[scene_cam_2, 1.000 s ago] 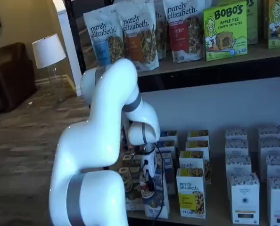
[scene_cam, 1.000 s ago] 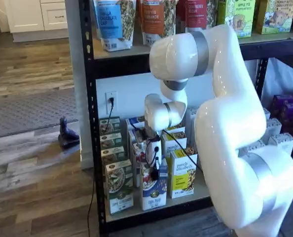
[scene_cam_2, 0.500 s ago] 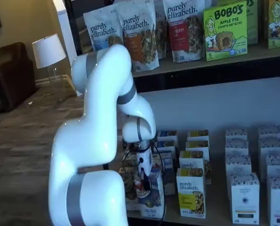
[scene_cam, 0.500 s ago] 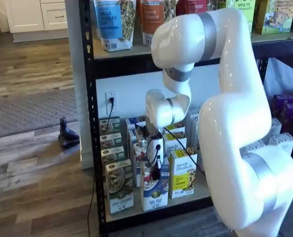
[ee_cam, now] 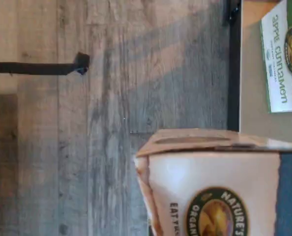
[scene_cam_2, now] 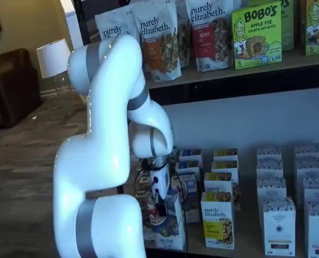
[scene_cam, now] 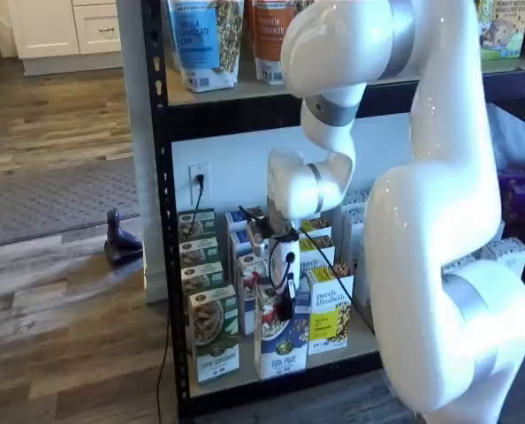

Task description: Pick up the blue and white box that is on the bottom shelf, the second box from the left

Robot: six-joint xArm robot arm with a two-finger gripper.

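My gripper (scene_cam: 284, 300) is shut on the top of the blue and white box (scene_cam: 280, 343), which hangs upright at the front edge of the bottom shelf (scene_cam: 358, 344), between a green box and a yellow one. In the other shelf view, the gripper (scene_cam_2: 160, 198) holds the same box (scene_cam_2: 167, 228) in front of the shelf (scene_cam_2: 248, 236). The wrist view shows the box (ee_cam: 215, 182) close up, with its white face and blue part over the wooden floor, just outside the shelf's black front rail (ee_cam: 233, 73). The fingers do not show there.
A green-and-white box (scene_cam: 214, 340) stands to the left and a yellow-and-white one (scene_cam: 329, 318) to the right, with more rows behind. White boxes (scene_cam_2: 278, 226) fill the shelf further right. Granola bags (scene_cam_2: 159, 37) line the upper shelf. A black cable (ee_cam: 33, 69) crosses the floor.
The arm has risen and drawn back from the shelf. The held box has come forward and slightly right, out of its row towards the shelf's front edge.
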